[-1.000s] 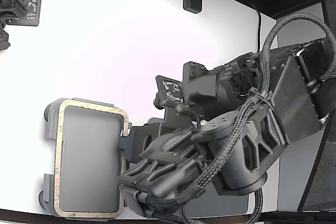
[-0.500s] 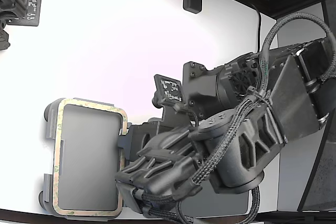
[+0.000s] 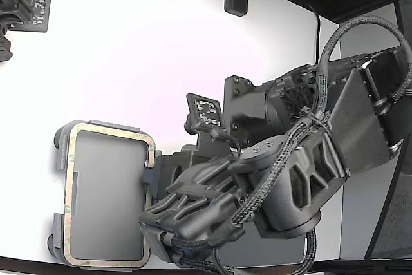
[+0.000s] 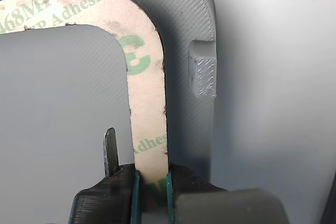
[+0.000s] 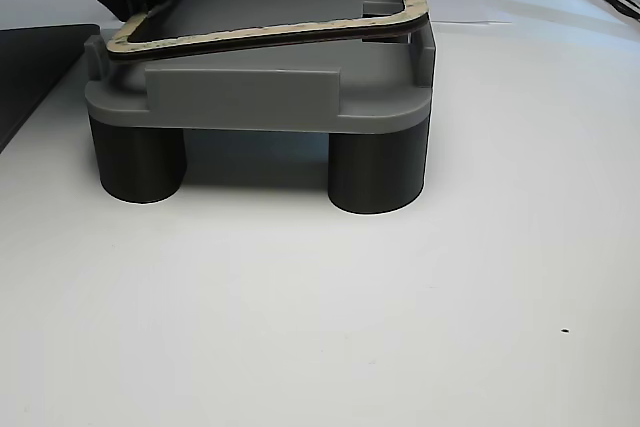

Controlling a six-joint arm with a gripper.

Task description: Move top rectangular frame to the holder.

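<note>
A thin tan rectangular frame with rounded corners and green printed lettering lies over a light grey rectangular holder plate at the exterior view's lower left, near the table's edge. In the low side view the frame sits tilted, one long edge raised above the plate, which stands on short dark cylindrical feet. Raised tabs line the plate's rim just outside the frame's strip.

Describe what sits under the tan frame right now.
The frame lies over the grey holder, one side pinched by the gripper. Dark cylindrical legs support the holder; the arm hides the exterior view's right edge.
</note>
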